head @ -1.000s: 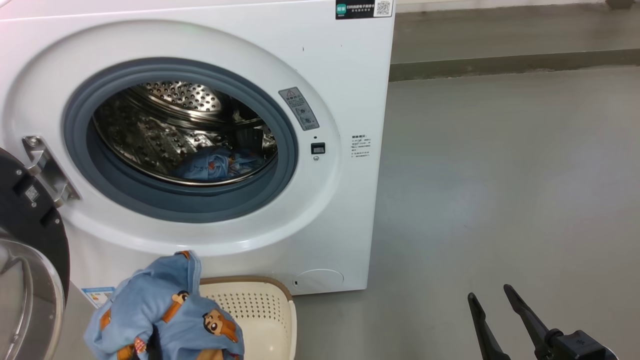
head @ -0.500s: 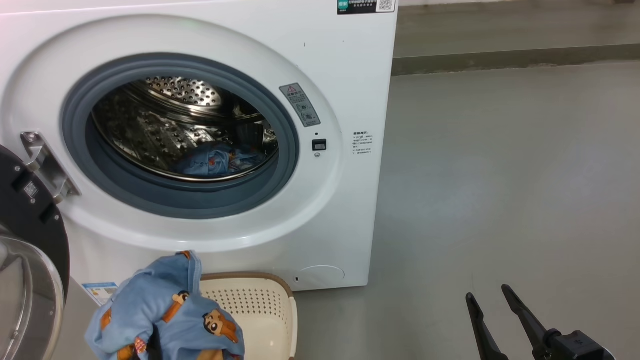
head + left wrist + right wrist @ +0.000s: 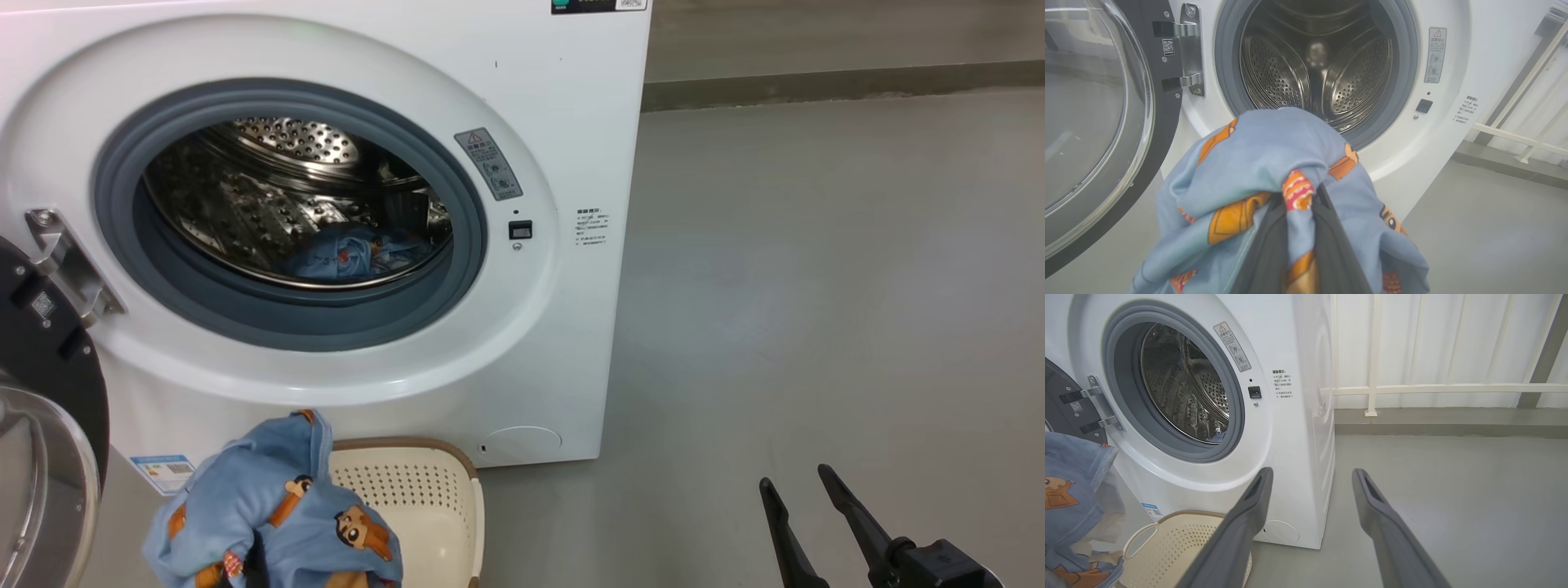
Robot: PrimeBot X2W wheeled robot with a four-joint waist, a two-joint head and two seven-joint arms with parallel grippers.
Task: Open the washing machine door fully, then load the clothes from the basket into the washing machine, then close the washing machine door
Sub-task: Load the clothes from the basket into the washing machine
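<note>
— Grey floor [image 3: 816, 286], smooth with a dull sheen, running back to a low kerb; a white railing [image 3: 1433, 388] stands behind. Condition of the appliance?

— The washing machine [image 3: 563, 98] is a white, boxy front-loader. The steel drum [image 3: 269, 204] is perforated and ribbed, ringed by a thick grey rubber seal [image 3: 465, 237]. A round flap [image 3: 522, 441] sits low on the front, and a blue sticker [image 3: 163, 472] lies at the lower left.

— And the washing machine door [image 3: 1094, 122]?

— Swung wide open on the left. It has a glossy black ring with a bulging clear bowl, carried on a bright metal hinge [image 3: 65, 261].

— Location of the clothes [image 3: 1265, 151]?

— Soft light-blue fabric with orange-brown cartoon figures, bunched in front of the machine just below the opening. From the head view it overlaps the left part of the basket [image 3: 424, 498]. A like-coloured piece lies at the bottom of the drum.

— Describe the basket.

— Cream perforated plastic, rounded corners, brown woven-look rim, white loop handle. It stands on the floor against the machine's front.

— End effectors?

— The left end effector [image 3: 1298, 196] is pinched nearly closed on the clothes, with fabric folded over both dark fingers [image 3: 1331, 245]. The right end effector [image 3: 795, 477] is spread wide and holds nothing, over bare floor well right of the machine.
</note>
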